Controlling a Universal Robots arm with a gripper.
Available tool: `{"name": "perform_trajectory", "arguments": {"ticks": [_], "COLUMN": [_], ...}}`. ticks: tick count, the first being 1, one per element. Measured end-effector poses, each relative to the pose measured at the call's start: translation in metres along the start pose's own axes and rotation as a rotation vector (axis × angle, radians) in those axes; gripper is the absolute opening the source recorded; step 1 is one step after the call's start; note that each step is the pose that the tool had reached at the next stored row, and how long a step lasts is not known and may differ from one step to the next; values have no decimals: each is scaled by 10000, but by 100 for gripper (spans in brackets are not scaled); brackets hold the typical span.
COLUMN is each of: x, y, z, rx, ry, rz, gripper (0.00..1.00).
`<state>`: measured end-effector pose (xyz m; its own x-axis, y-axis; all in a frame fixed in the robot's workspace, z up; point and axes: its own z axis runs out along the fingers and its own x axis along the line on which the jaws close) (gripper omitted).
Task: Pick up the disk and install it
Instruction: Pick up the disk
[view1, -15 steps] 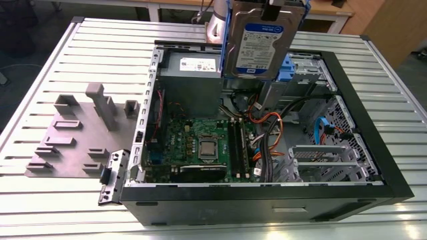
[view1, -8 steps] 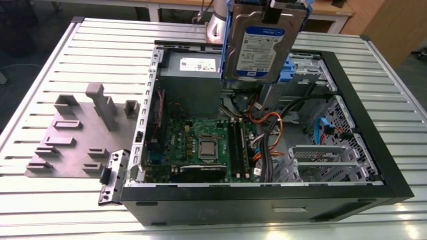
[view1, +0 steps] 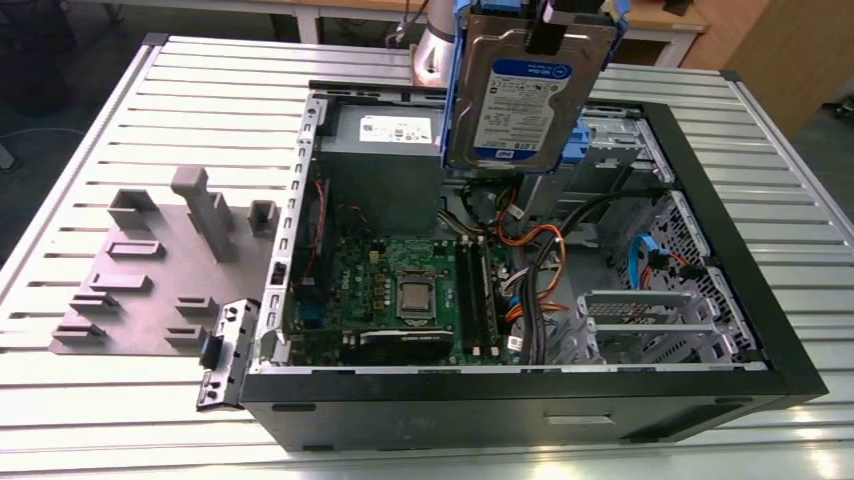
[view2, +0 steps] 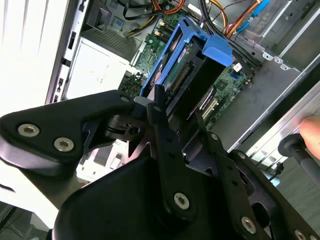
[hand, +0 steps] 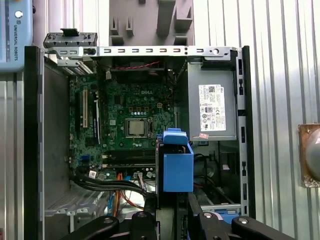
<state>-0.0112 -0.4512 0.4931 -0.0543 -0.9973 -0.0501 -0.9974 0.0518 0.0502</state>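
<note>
Clamping the disk (view1: 527, 95) by its flat faces in my closed claw (view2: 178, 104), I judge it stiff, dense, shock-fragile.

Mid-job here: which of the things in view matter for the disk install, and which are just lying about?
In the job:
- disk, clamped in the pincer
- open computer case beneath it

Lying about:
- grey fixture plate on the slatted table, on the exterior view's left
- power-supply box inside the case

disk (view1: 527, 95) top cut off by exterior view's upper edge, grey box (view1: 380, 180) partly hidden behind it
</note>
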Motion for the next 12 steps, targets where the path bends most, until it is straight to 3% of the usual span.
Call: {"name": "perform_trajectory", "arguments": {"ticks": [12], "x": [99], "y": [-5], "z": [-1], "rx": [0], "ry": [0], "rz": [1], "gripper": [35]}}
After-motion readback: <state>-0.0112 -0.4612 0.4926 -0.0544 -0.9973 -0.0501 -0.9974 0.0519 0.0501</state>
